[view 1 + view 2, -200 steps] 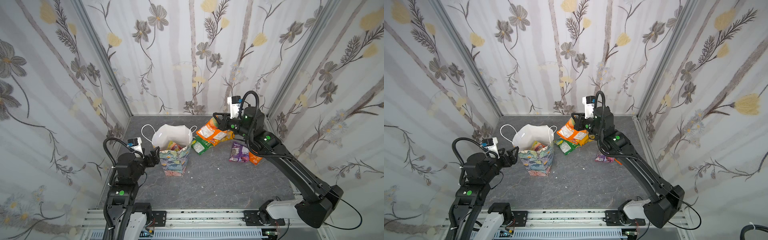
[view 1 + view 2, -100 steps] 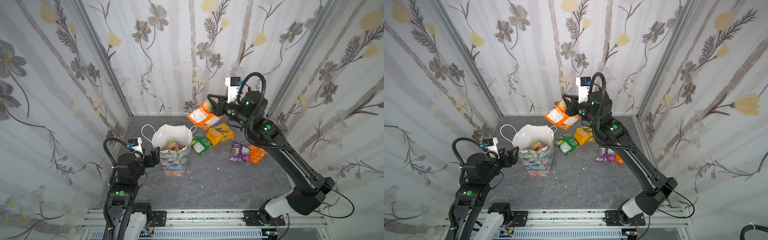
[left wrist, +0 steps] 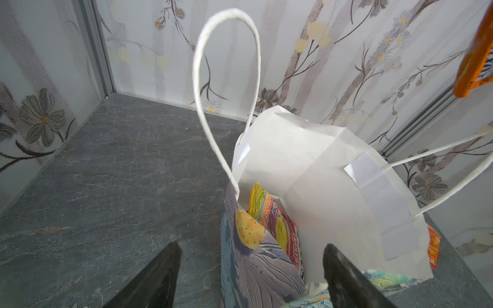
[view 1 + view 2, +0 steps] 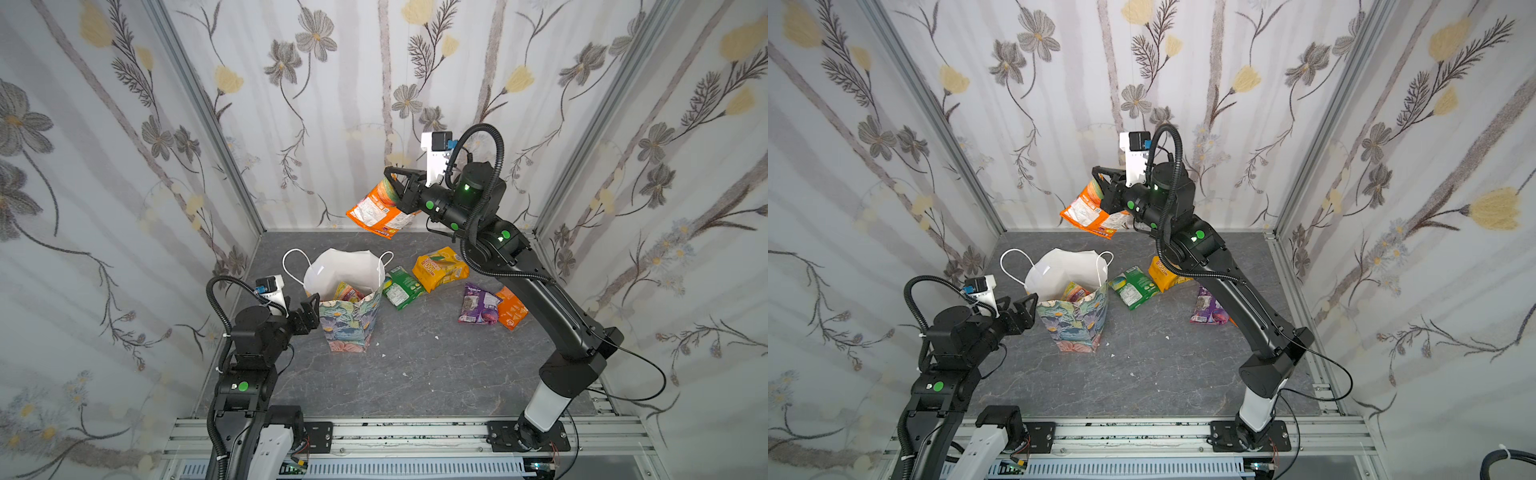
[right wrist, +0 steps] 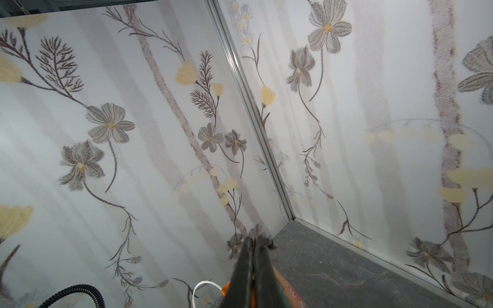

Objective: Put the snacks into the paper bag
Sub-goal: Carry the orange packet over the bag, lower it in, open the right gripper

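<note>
Orange packet (image 4: 374, 212) | right end effector (image 4: 392, 180) pinching it | paper bag (image 4: 349, 324) upright

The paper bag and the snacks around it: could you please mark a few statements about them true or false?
1. The right gripper holds an orange packet in the air. True.
2. The paper bag lies on its side. False: it stands upright with its mouth open.
3. The left gripper is shut on a bag handle. False: its jaws stand apart at the bag's near rim, and both handles hang free.
4. A green packet lies on the table next to the bag. True.
5. The bag is empty. False: a colourful packet shows inside it.
</note>
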Available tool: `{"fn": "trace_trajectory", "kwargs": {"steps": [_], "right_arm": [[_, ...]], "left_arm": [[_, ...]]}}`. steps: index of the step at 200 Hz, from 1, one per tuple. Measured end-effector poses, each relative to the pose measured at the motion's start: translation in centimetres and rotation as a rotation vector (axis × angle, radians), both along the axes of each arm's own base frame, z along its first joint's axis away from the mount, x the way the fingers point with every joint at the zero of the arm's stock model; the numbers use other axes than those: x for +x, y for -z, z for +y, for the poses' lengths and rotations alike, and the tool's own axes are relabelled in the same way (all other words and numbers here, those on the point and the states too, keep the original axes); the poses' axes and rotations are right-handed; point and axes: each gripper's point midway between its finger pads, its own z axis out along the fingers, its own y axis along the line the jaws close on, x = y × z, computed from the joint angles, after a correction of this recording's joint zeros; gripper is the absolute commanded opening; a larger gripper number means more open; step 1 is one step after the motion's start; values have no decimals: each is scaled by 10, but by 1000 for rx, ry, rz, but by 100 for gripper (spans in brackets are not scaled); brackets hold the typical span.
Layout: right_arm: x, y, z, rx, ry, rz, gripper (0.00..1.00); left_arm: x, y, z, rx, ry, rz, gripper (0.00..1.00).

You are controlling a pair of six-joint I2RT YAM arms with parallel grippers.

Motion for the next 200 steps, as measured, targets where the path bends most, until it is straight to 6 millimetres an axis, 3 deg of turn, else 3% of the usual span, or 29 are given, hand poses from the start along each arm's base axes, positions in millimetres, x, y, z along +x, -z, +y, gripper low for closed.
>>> {"fn": "trace_trajectory", "kwargs": {"steps": [49, 107, 200], "right_arm": [[-6, 19, 33, -31, -63, 18, 0], [-26, 66, 84, -159, -152, 24, 0], [2, 146, 104, -370, -56, 72, 0]], "left_arm": [[0, 1, -1, -2, 7, 2, 83], [0, 1, -1, -2, 7, 2, 83], [0, 1, -1, -2, 7, 2, 83]]}}
